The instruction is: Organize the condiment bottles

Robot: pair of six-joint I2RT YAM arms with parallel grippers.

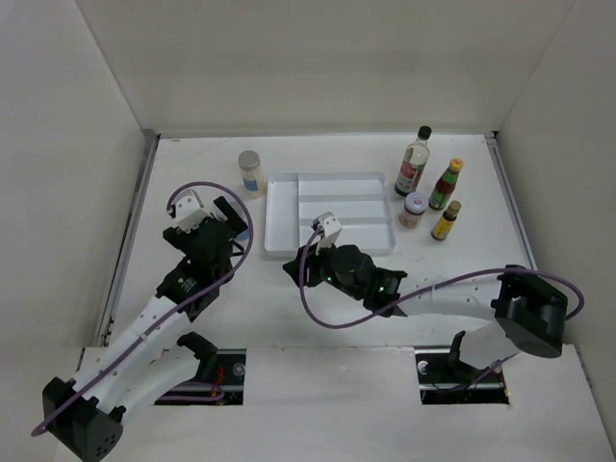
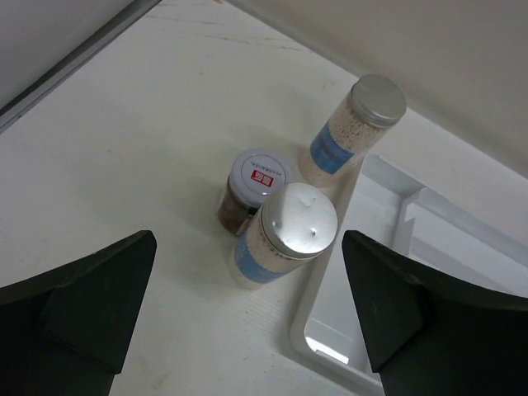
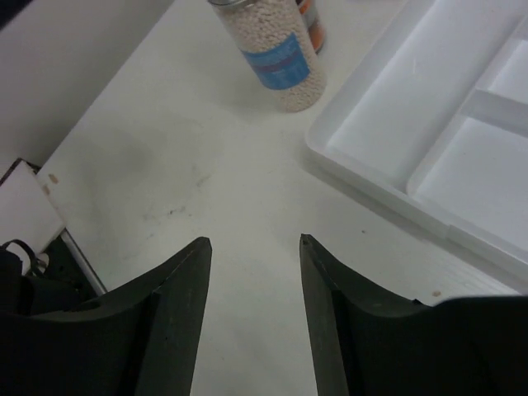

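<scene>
Left claw is spread wide with nothing in it. The nearer grey-lidded shaker stands upright ahead of the gap between its fingers, and as far as I can see it isn't touched. A brown jar with a white lid sits right up against that shaker on its far-left side. The second grey-lidded shaker is a bit beyond, just beside the far-left corner of the white tray.

Right claw is partly open and empty too, hanging over bare table off the tray's near-left edge and pointed toward a shaker.

From the top camera, four more stand upright just right of the tray — tall black-capped bottle at the back, yellow-capped red-green bottle beside it, then pink-lidded jar and small yellow bottle in front.
</scene>
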